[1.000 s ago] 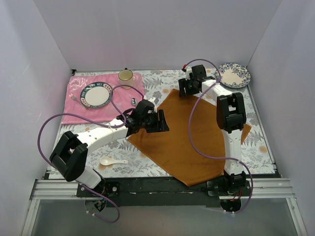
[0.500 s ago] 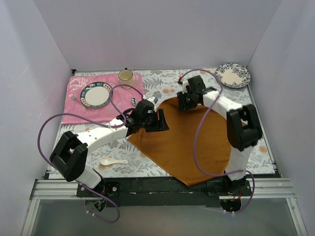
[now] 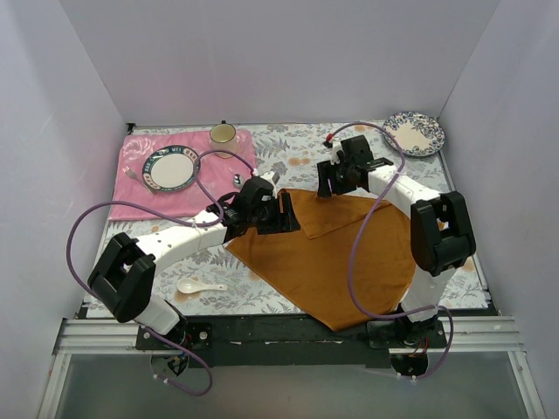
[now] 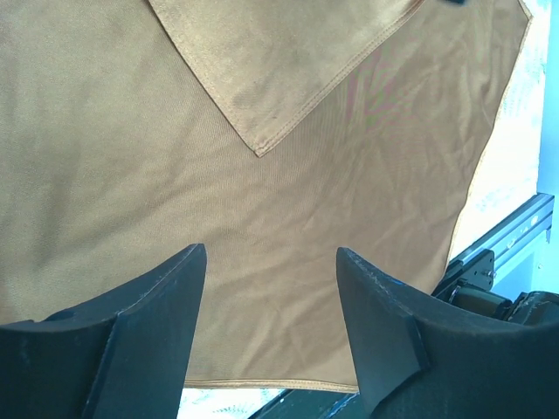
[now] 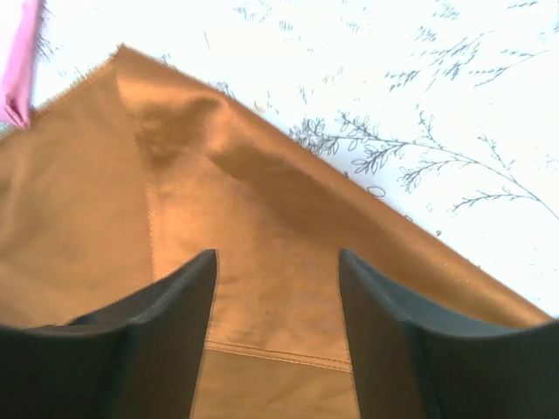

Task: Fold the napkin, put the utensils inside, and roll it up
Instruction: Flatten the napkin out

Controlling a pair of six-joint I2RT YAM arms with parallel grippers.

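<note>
Floral tablecloth [image 3: 293, 147] carries napkin [image 3: 332, 262], far corner folded in. Left gripper [image 4: 271, 253] and right gripper [image 5: 275, 257]: jaws apart, empty.

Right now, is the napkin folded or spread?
Partly folded: one corner of the napkin lies flipped onto its middle, the rest spread flat.

Plain lavender-white walls [image 3: 262, 61], leaf-print tabletop [image 3: 297, 144]
</note>
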